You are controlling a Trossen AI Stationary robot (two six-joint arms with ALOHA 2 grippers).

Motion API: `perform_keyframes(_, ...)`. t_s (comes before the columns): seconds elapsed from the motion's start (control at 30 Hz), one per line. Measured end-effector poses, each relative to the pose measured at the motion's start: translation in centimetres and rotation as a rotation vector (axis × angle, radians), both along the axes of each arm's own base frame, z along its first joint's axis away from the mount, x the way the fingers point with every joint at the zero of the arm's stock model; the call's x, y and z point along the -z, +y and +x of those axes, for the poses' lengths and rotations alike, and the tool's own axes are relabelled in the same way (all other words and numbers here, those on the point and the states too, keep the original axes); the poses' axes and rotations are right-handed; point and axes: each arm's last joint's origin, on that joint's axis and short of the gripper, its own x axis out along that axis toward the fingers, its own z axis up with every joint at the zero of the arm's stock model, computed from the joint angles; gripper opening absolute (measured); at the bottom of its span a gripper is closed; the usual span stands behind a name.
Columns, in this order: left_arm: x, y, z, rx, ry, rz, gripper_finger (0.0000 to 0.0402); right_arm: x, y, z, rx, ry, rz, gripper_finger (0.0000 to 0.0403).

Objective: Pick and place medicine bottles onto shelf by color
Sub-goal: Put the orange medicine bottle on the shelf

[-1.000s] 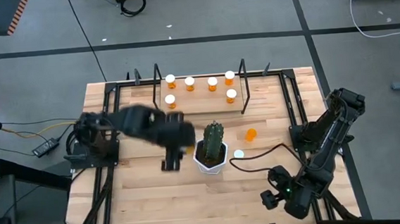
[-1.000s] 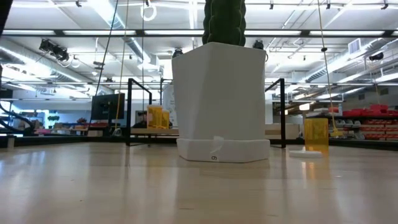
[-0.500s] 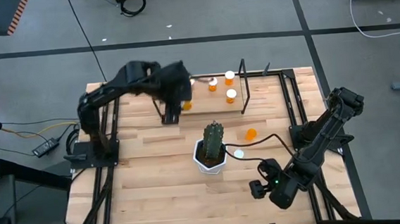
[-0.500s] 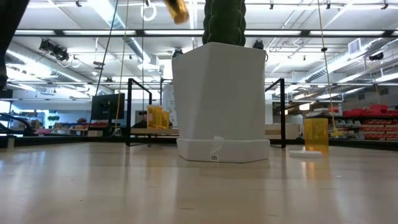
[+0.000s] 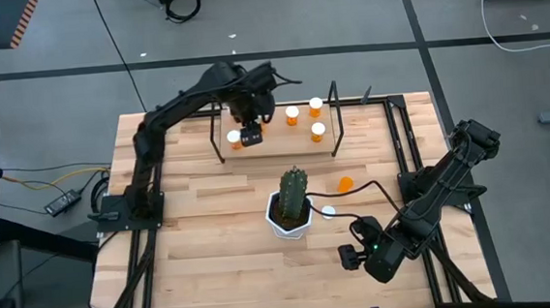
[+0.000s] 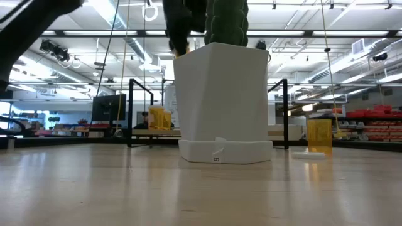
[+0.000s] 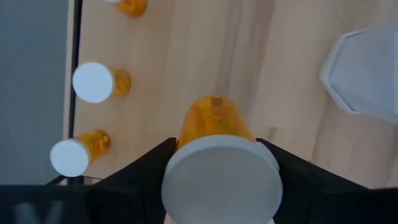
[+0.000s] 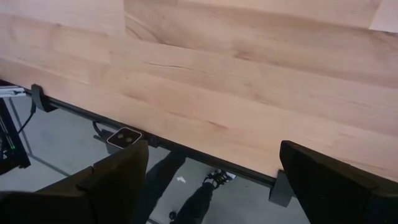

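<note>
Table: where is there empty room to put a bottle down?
The table is bare in front of the cactus pot and to its left. The shelf is crowded with bottles, and the left tool hangs there.

Overhead, table-level, two wrist views

No words, brands or numbers could be read anywhere; the only mark was a small embossed sign, too small to make out, on the base rim of the white pot in the low view
</note>
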Motion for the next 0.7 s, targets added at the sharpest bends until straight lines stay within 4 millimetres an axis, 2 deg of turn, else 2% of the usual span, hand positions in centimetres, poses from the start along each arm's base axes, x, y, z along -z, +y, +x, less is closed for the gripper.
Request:
perform_keyframes(0.27,3.5,1.6,1.9,-0.015,0.077,-0.015,0.0204,0.0,0.0,0.0,0.001,0.003,0.003,0.0371)
perform_keyframes(0.5,4.0,2.1,2.7,0.011,0.039,0.042,0.0207,0.0,0.0,0.0,0.002,0.000,0.006,0.0371)
perform_keyframes(0.7,6.4,2.5,2.9,0.005,0.093,0.037,0.0202,0.0,0.0,0.0,0.002,0.000,0.006,0.0371)
